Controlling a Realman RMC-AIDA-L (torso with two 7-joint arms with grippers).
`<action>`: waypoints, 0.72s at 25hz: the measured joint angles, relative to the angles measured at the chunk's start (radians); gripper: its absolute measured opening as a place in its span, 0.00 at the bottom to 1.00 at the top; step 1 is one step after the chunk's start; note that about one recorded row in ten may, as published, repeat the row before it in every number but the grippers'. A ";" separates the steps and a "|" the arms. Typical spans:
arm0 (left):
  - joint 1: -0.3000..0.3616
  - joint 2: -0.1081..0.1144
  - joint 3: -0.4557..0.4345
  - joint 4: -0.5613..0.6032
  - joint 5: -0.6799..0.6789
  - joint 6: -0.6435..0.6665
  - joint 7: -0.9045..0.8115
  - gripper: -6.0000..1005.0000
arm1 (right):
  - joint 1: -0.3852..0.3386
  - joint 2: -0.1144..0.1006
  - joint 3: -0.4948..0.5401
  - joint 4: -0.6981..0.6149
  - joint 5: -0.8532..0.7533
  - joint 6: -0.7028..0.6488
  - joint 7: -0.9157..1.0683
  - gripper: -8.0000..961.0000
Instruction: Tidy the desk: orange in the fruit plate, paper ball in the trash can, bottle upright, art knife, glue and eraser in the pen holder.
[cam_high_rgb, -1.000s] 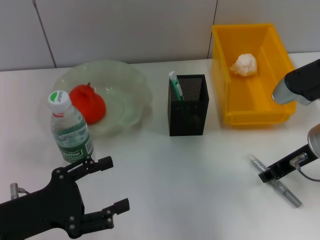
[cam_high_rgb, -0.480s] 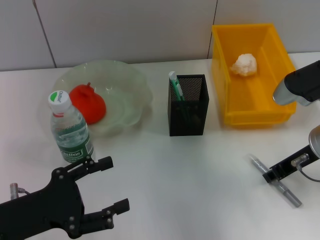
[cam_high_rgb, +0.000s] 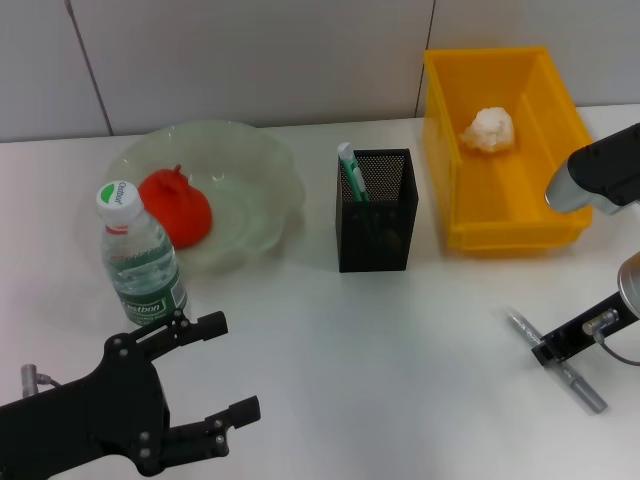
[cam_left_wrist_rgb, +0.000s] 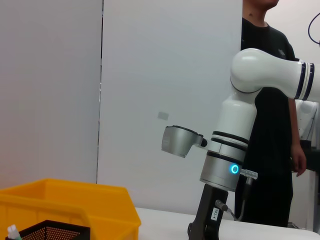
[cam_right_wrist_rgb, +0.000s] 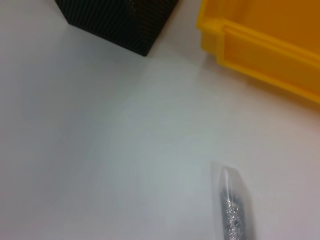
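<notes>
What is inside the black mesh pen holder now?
From the pen holder, one white and green stick-like thing pokes out at a back corner. Whatever lies lower is hidden by the dark mesh, so an eraser there cannot be confirmed.

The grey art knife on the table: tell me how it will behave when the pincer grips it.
The art knife looks slim and rigid, so it should lift without bending. Lying flat under the right pincer, it may slide or spin if nudged. Its smooth casing could slip in a loose grip.

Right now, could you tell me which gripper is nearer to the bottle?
The left. The left gripper sits open just in front of the bottle, on the near left. The right gripper is far across the table, at the art knife.
</notes>
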 joint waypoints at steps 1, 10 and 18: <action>0.000 0.000 0.000 0.000 0.000 0.000 0.000 0.86 | 0.000 0.000 0.000 0.000 0.000 0.000 0.000 0.29; -0.003 0.000 0.000 0.000 0.000 0.000 0.001 0.86 | -0.006 0.000 -0.003 0.047 0.059 -0.020 -0.003 0.17; -0.003 -0.001 0.000 0.000 0.000 -0.004 0.002 0.86 | -0.028 -0.001 0.003 0.218 0.183 -0.028 -0.029 0.15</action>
